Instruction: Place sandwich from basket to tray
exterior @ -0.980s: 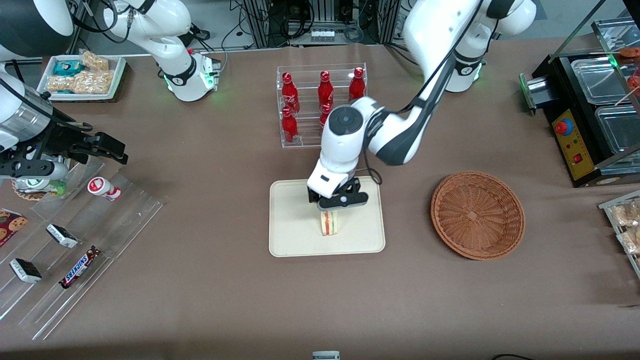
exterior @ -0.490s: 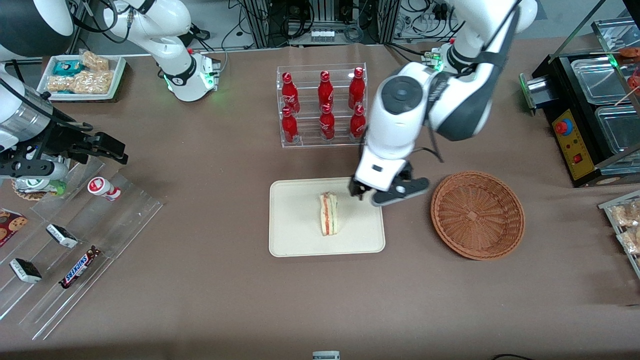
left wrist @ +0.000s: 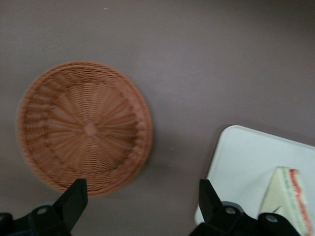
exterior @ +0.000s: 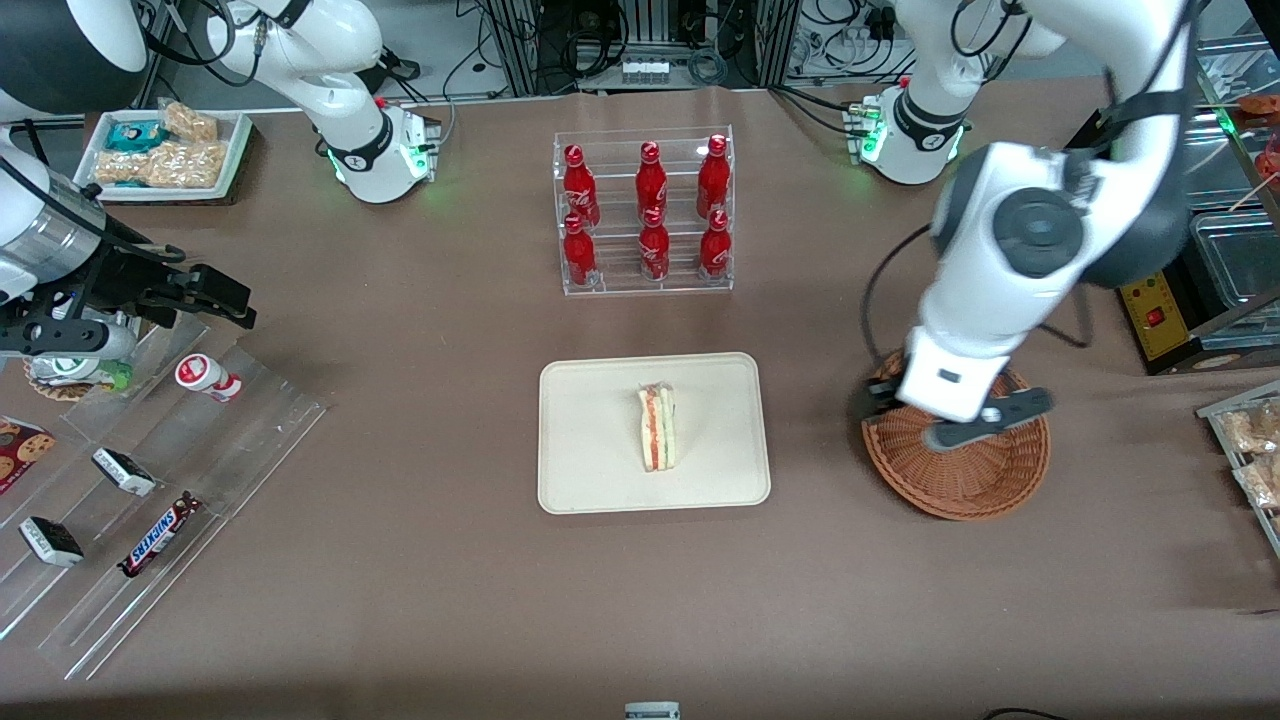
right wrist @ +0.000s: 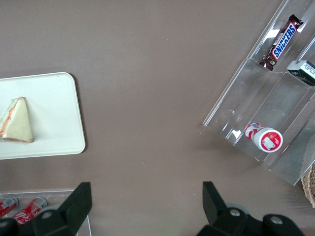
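Note:
The sandwich (exterior: 657, 430) stands on its edge on the cream tray (exterior: 590, 440), orange and green filling facing up, with nothing gripping it. The wicker basket (exterior: 960, 480) sits beside the tray toward the working arm's end and holds nothing. My gripper (exterior: 937, 415) hangs above the basket, open and empty. In the left wrist view the gripper (left wrist: 140, 199) is spread over bare table between the basket (left wrist: 83, 128) and the tray (left wrist: 241, 162), and a corner of the sandwich (left wrist: 285, 196) shows. The right wrist view also shows the sandwich (right wrist: 15, 122) on the tray (right wrist: 49, 118).
A clear rack of red bottles (exterior: 645, 210) stands farther from the front camera than the tray. Stepped acrylic racks with snack bars (exterior: 150, 480) lie toward the parked arm's end. A black machine (exterior: 1180, 250) and packaged snacks (exterior: 1250, 440) sit near the basket.
The gripper let go of the sandwich on the tray, rose and swung away sideways to above the basket. The sandwich stays where it was set.

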Available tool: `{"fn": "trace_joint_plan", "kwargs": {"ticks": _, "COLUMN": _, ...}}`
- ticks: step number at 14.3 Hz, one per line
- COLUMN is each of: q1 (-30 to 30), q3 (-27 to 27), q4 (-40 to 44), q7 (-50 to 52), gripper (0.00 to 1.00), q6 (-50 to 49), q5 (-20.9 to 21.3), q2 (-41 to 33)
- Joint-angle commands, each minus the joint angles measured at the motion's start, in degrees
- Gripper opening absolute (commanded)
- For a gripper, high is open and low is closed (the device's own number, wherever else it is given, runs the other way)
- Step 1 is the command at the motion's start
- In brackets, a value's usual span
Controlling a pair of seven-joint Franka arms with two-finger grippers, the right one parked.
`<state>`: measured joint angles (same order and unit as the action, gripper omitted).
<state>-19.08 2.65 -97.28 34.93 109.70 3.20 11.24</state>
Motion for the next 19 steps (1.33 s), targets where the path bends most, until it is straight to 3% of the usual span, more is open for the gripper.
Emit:
{"fn": "trace_joint_plan", "kwargs": {"ticks": 1, "q1": 4.7, "q3": -0.8, "q4": -2.4, "q7": -6.5, "gripper": 1.0, "q6": -4.5, "q5": -0.3, "q2": -4.7}}
{"fn": "trace_joint_plan", "kwargs": {"ticks": 8, "q1": 12.5, "q3": -1.2, "q4": -2.6, "q7": -22.4, "gripper": 1.0, "q6": -13.5, "q5": -0.5, "q2": -11.1}}
{"fn": "trace_joint_plan", "kwargs": {"ticks": 12, "q1": 18.3, "q3": -2.6, "q4": -1.6, "q7": -34.3, "gripper": 1.0, "q6": -16.4, "q5": -3.7, "q2": -14.3}}
{"fn": "trace_joint_plan", "kwargs": {"ticks": 19, "q1": 18.2, "q3": -2.5, "q4": -0.5, "q7": -35.5, "gripper": 1.0, "q6": -16.3, "q5": -3.4, "q2": -14.1}}
